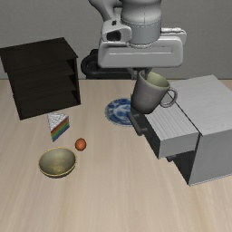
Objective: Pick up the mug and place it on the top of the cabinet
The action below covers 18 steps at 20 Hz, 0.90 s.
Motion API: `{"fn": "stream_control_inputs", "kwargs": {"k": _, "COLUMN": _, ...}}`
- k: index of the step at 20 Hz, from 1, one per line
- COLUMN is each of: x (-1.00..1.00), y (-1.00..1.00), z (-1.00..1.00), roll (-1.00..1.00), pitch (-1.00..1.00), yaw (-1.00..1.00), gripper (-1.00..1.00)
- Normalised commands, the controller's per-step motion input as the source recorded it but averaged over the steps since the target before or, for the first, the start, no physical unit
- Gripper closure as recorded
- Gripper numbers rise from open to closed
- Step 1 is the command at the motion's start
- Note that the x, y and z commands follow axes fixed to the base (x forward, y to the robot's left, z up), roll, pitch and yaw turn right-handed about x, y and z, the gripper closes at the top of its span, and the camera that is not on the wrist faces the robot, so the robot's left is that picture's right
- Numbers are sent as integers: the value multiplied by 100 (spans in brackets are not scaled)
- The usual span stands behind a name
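From my station I see the gripper hanging under the white arm at about twelve o'clock of the wooden table, clenched on the mug. The hand's body and the mug's rim hide most of the fingers, so I can't make out exactly where they bite. The mug is grey-olive and clear of the table. It tilts with its mouth turned up toward one o'clock and its handle sticking out toward four o'clock. It hangs over the ten o'clock corner of the grey cabinet, which stands at three o'clock of the table; I cannot tell whether its base touches the cabinet's top or floats just above it. One drawer of that cabinet is pulled out toward nine o'clock, with a dark part at its outer end. A blue-and-white patterned plate lies flat on the table just beside the mug at its eight o'clock, partly covered by it from my angle. A black cabinet of stacked tiers sits at ten o'clock of the table. At its six o'clock stands a small white cake slice with a rainbow-striped face. A small orange-brown ball lies near the cake slice at its four o'clock. An olive bowl rests upright at eight o'clock of the table, near the ball but apart from it.
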Motion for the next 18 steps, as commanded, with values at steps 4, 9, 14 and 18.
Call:
{"fn": "stream_control_inputs", "kwargs": {"k": 4, "x": 0, "y": 100, "z": 0, "roll": 0, "pitch": 0, "yaw": 0, "gripper": 100}}
{"fn": "stream_control_inputs", "kwargs": {"k": 9, "x": 0, "y": 100, "z": 0, "roll": 0, "pitch": 0, "yaw": 0, "gripper": 100}}
{"fn": "stream_control_inputs", "kwargs": {"k": 14, "x": 0, "y": 100, "z": 0, "roll": 0, "pitch": 0, "yaw": 0, "gripper": 100}}
{"fn": "stream_control_inputs", "kwargs": {"k": 18, "x": -75, "y": 0, "z": 0, "roll": 0, "pitch": 0, "yaw": 0, "gripper": -100}}
